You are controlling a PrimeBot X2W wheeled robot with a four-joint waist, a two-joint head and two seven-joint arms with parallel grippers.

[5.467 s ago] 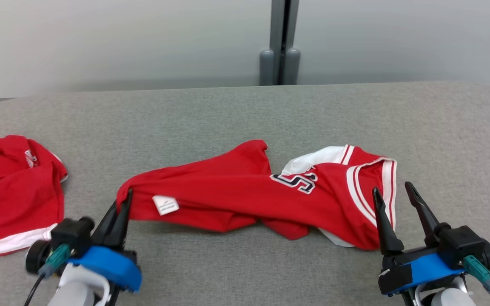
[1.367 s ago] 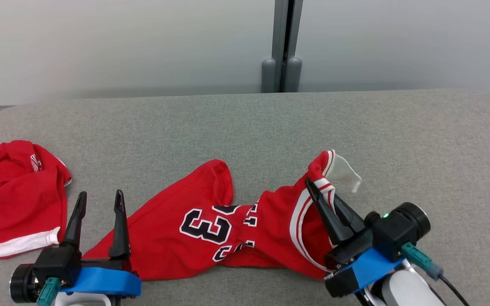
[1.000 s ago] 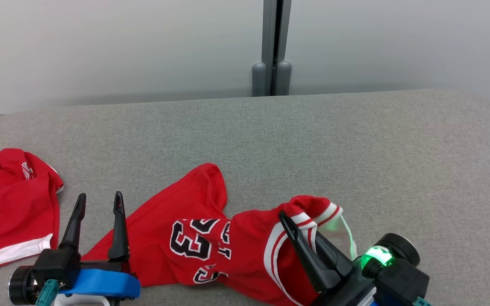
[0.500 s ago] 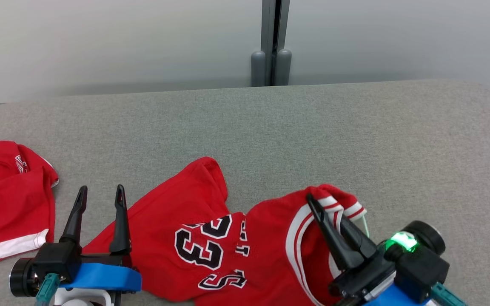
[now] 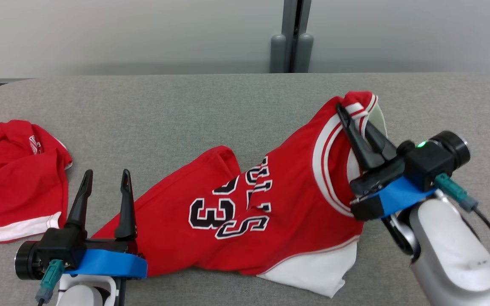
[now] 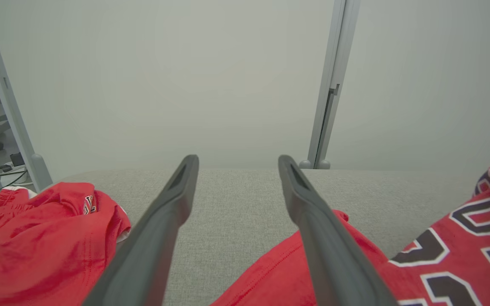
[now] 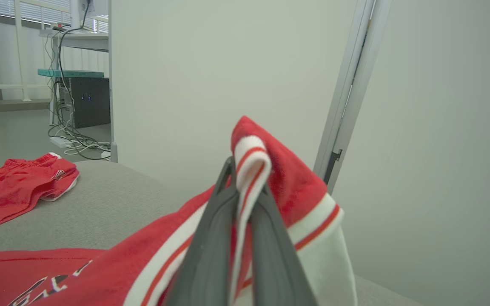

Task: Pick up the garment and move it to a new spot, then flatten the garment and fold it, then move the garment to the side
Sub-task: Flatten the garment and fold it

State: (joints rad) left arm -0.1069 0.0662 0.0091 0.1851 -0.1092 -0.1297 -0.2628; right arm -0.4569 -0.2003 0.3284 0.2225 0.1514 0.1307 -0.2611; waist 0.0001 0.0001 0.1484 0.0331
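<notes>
With my right gripper [image 5: 351, 115] clamped on the red jersey [image 5: 287, 199] by its striped trim and my left gripper [image 5: 106, 174] wide open and empty, I'd swing it high, so the cloth spreads out over the worktop [image 5: 185, 110].

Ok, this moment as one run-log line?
stage: flattening | right pincer: shut on jersey shoulder strap, raised | left pincer: open, empty | red shorts: far left
</notes>
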